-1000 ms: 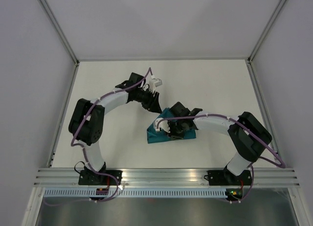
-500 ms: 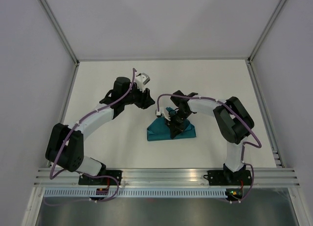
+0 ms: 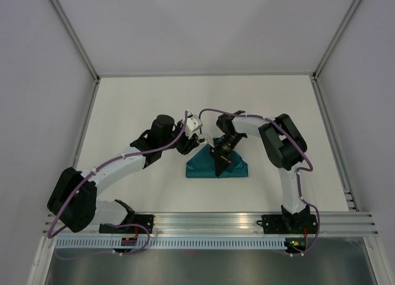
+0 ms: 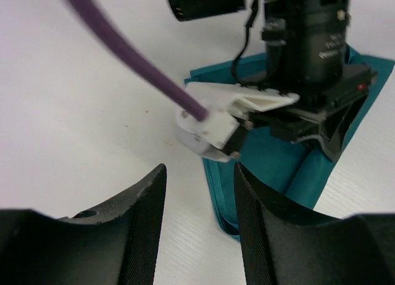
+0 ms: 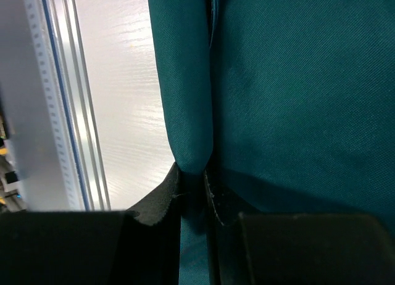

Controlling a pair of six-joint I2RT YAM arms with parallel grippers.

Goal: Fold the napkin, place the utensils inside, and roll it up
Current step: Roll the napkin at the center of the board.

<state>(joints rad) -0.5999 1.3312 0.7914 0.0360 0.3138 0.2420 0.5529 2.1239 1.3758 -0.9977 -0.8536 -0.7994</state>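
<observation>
Near table [image 3: 136,106] centre: folded napkin [image 3: 202,169], long edge set left to right. Clamped at its middle on a raised fold by right gripper [image 5: 192,181]. Flanked just beside its left edge by left gripper [image 4: 197,174], parted and empty. No utensil in sight.

The left gripper [image 3: 187,143] is swinging nearer, settling just beside the napkin's [image 3: 199,169] far left edge as its arm is stretching out low. The right gripper [image 3: 221,163] is staying clamped on the cloth's raised fold, elbow drawing in.
</observation>
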